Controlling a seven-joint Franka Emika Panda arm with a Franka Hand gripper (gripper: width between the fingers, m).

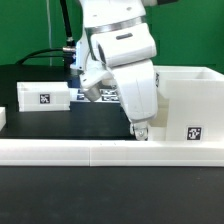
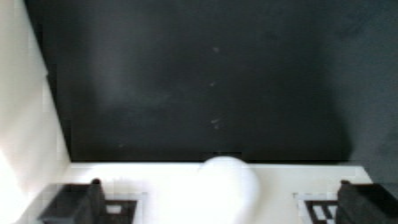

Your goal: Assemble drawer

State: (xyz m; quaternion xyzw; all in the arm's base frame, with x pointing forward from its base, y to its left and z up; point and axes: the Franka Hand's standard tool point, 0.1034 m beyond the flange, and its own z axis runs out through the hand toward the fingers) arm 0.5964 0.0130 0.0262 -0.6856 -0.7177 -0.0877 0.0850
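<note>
My pincer [image 1: 140, 130] hangs pointing down at the table, spread wide. In the wrist view its two dark fingers [image 2: 86, 200] stand far apart with nothing pinched. Between them sits a pale rounded blob [image 2: 228, 188], too blurred for me to name; it may be a knob, and it touches neither finger. A white strip [image 2: 160, 172] runs across from finger to finger, and a white wall [image 2: 18, 90] borders the black surface on one side.

Just beside my pincer, on the exterior view's right, stands the drawer box [image 1: 190, 100]. It is a large white open-topped shell with plain flat walls, upright on the table. One square black-and-white tag [image 1: 193, 132] sits on the wall facing the camera. My fingertips are down by its near corner on the exterior view's left; I cannot tell whether they touch it.

Well apart, at the exterior view's left, lies a smaller white part [image 1: 30, 97], low and boxy, with a second tag [image 1: 45, 98] on its face. A white sliver [image 1: 3, 118] shows at the very edge of that side.

The table [image 1: 60, 125] is matte black. The marker board [image 1: 105, 95] lies flat behind my arm, partly hidden by it. A white rail [image 1: 50, 150] runs across the front. Behind everything is a green backdrop [image 1: 25, 30].

By count: one drawer box, one smaller white part, one sliver, one rail, one marker board, two fingers.
</note>
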